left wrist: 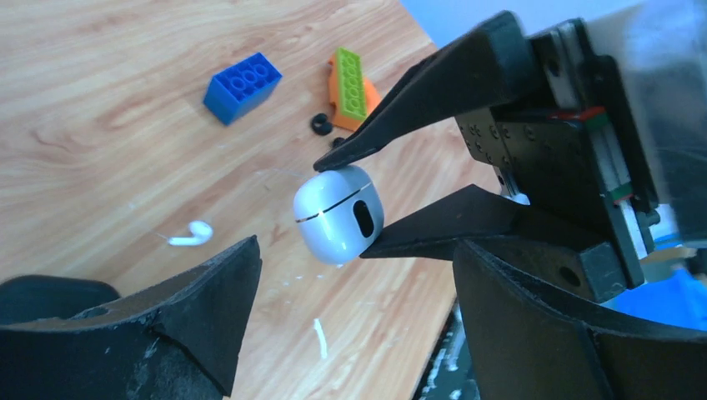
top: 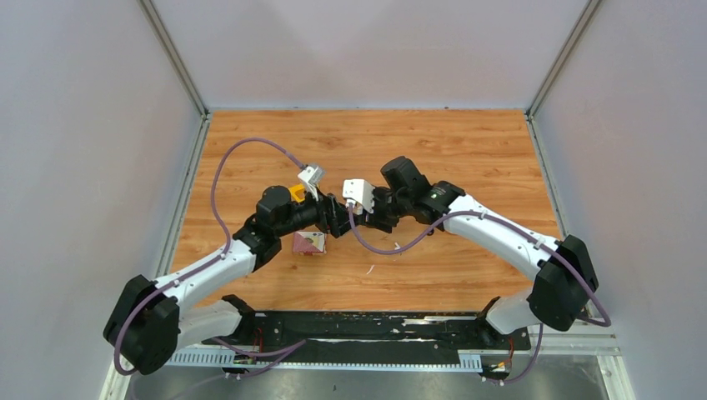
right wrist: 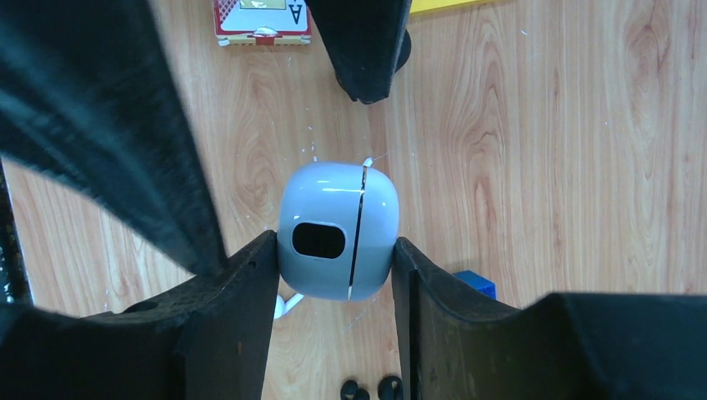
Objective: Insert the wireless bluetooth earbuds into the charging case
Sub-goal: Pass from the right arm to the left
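The white charging case (right wrist: 338, 229) is pinched between the two fingers of my right gripper (right wrist: 333, 247) and held above the table, its lid shut along a thin seam. It also shows in the left wrist view (left wrist: 338, 214). My left gripper (left wrist: 358, 275) is open and empty, facing the case from close by, with one finger (right wrist: 367, 50) just beyond it. One white earbud (left wrist: 192, 234) lies on the table below; part of it shows under the case (right wrist: 288, 304). The other earbud lies on the table too. In the top view both grippers (top: 338, 218) (top: 357, 218) meet at mid-table and hide the case.
A thin white sliver (left wrist: 321, 337) lies on the wood near the front edge. A blue brick (left wrist: 242, 86), a green-and-orange brick (left wrist: 350, 83) and small black bits (left wrist: 321, 123) lie beyond. A red card box (top: 309, 242) sits by the left gripper.
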Controlling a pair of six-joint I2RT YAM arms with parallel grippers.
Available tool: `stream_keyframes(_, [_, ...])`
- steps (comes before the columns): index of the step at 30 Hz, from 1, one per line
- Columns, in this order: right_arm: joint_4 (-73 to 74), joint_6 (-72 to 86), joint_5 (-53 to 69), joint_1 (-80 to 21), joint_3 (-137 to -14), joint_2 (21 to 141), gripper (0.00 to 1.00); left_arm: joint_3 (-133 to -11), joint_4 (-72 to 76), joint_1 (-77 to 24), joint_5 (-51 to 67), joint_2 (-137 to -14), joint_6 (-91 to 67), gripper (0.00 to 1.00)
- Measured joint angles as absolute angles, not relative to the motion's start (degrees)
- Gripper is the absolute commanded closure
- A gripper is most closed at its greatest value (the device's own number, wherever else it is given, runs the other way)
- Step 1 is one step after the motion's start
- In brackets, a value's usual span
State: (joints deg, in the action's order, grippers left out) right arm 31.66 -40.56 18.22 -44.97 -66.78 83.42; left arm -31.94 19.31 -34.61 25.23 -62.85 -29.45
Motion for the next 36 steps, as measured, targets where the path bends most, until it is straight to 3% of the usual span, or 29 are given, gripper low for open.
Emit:
stream_keyframes(8, [34.2,-40.34,18.2,-44.97,-66.85,80.14,0.69,-29.71,29.5,-31.03,29.54,-69.08,-45.45,0.15])
stream_keyframes(14, [35.14,-40.1,19.07,-44.97,-67.18,79.99,0.69,-29.74,36.29,-30.94,33.26,-72.95,-51.9,0.29])
stream_keyframes(21, [35.38,-39.9,19.51,-44.97,-67.96,79.99,0.68,-29.74,44.29,-30.94,38.48,-79.46,-58.33,0.35])
stream_keyframes(27, [35.35,-39.9,20.25,-44.97,-68.36,80.16,0.68,-29.74,52.4,-30.94,41.6,-82.76,-63.9,0.48])
stream_keyframes(36, [35.66,-39.48,20.45,-44.93,-69.6,80.79,0.68,-29.74,58.63,-30.63,43.53,-86.19,-68.95,0.5])
